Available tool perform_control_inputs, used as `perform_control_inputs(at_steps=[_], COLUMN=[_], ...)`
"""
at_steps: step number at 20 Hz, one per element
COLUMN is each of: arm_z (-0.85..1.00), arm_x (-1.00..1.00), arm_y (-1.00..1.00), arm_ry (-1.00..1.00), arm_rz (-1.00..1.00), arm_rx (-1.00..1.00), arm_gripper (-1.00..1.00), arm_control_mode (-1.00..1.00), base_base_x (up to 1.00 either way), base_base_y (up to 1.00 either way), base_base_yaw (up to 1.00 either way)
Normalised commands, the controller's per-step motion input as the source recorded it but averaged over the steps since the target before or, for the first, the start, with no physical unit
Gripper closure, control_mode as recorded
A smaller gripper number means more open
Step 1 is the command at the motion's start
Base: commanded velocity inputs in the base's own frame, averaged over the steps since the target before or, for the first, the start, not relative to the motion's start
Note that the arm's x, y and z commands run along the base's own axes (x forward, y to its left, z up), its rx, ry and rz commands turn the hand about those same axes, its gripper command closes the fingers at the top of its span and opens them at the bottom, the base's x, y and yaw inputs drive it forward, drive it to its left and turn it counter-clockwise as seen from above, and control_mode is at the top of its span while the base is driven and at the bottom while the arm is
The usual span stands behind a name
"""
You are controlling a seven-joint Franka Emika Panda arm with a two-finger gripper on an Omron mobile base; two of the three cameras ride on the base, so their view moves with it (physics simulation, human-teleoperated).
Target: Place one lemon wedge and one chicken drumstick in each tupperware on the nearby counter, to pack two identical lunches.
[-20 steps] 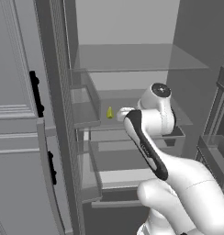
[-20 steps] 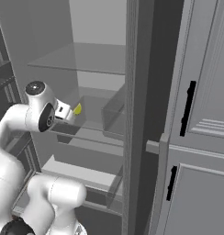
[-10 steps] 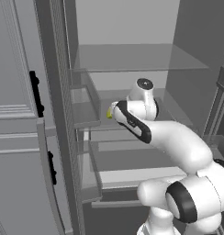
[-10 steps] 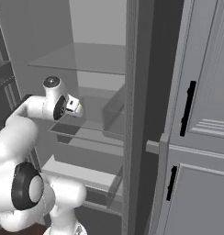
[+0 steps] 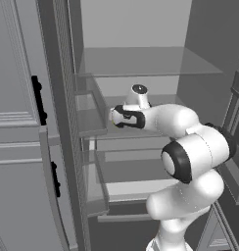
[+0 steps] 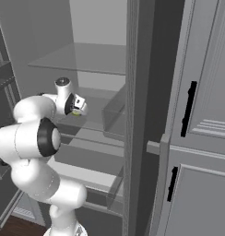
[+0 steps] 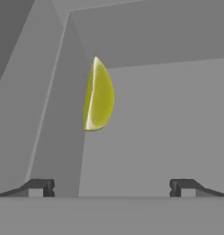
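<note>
The end effector (image 7: 112, 187), two small dark finger tips on the white arm, stands spread to its widest and holds nothing. Ahead of it, closer to the left finger tip than the right, a yellow-green lemon wedge (image 7: 98, 95) rests on a grey fridge shelf (image 7: 169, 119), close beside the shelf's side wall (image 7: 58, 114). From the right base view the wedge (image 6: 76, 112) peeks out just under the hand.

To do this pick well, the hand probably needs to shift sideways until the wedge sits midway between the tips, then advance so both tips pass its thickest part before closing. The nearby wall leaves that side's tip little room, so a slow, straight approach seems wise.
</note>
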Motion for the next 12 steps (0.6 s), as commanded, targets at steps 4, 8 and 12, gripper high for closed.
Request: perform_control_inputs(at_steps=[4, 8, 12], arm_z=[-0.45, -0.40, -0.23], arm_x=[0.56, 0.44, 0.60], arm_y=[0.12, 0.08, 0.00], arm_ry=[0.07, 0.03, 0.02], arm_rz=[-0.02, -0.04, -0.04], arm_rx=[0.00, 0.00, 0.00], arm_gripper=[-1.00, -1.00, -1.00], arm_control_mode=[-1.00, -1.00, -1.00], base_base_x=[0.00, 0.00, 0.00], base_base_y=[0.00, 0.00, 0.00], base_base_yaw=[0.00, 0.00, 0.00])
